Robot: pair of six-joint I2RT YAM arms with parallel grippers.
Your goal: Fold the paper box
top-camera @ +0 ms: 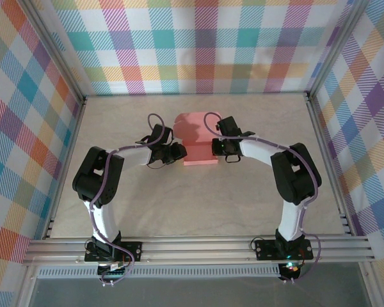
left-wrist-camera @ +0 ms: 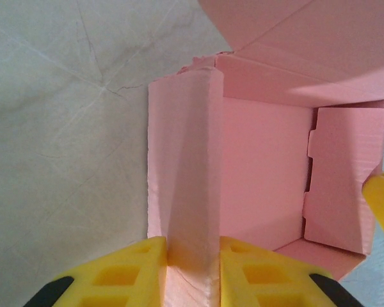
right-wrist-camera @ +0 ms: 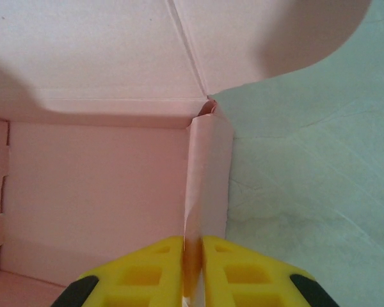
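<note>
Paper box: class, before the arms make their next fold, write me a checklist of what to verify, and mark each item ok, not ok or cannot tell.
1. Left gripper clamped on the left wall of the paper box: ok.
2. Right gripper clamped on the right wall: ok.
3. Both gripped walls standing upright: ok.
4. Lid flap open, out of the box's inside: ok.
5. Far corner crisp: not ok, slightly crumpled.
6. Inner flap tucked flat against the right wall: cannot tell.
</note>
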